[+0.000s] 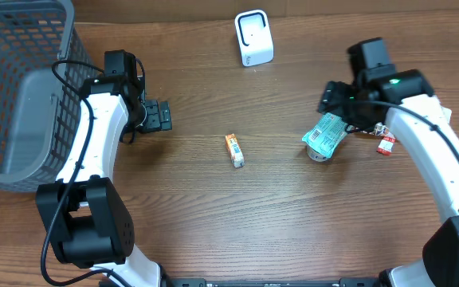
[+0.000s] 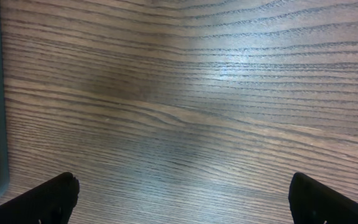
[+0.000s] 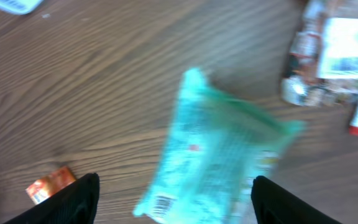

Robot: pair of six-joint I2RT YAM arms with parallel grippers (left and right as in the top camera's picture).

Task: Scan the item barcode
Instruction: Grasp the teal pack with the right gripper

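Teal packet (image 1: 325,134), blurred, sits at the right of the brown wood-grain table (image 1: 293,223), below the right gripper's (image 3: 176,183) wide-spread fingers; contact and barcode are hard to make out. The left gripper (image 2: 183,183) gapes wide over bare wood beside the frame-cropped grey basket (image 1: 6,96).

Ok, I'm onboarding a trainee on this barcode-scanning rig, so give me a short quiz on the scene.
1. True or false: the left tool is open and empty.
2. What lies directly below the right tool? A) orange packet B) teal pouch C) white scanner
3. The grey mesh basket stands on which side of the robot?
Key: 1 true; 2 B; 3 left.
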